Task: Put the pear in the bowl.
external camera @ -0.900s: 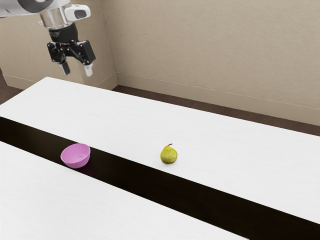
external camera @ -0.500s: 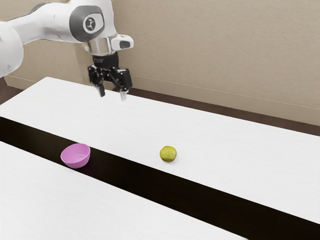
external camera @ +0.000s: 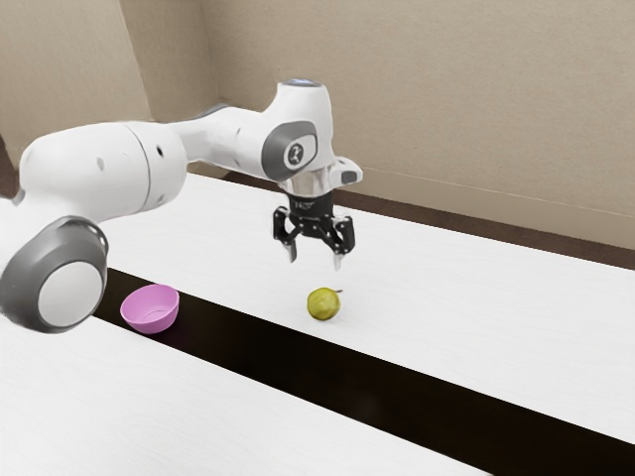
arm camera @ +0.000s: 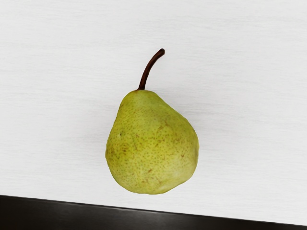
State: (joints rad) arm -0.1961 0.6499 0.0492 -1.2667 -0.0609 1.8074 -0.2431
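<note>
Closest is the big white arm (external camera: pixel 99 169), at the exterior view's left. Next comes the pink bowl (external camera: pixel 151 309), standing up on the black stripe (external camera: pixel 298 349) with nothing in it. A bit farther back is the pear (external camera: pixel 323 303). It lies on its side on the white part of the surface (external camera: pixel 476 307), just beside the stripe, and its brown stem (arm camera: pixel 149 69) points to the exterior view's right. The gripper (external camera: pixel 316 264) is open above the pear, not touching it. Way at the back is a tan wall (external camera: pixel 437 89).
</note>
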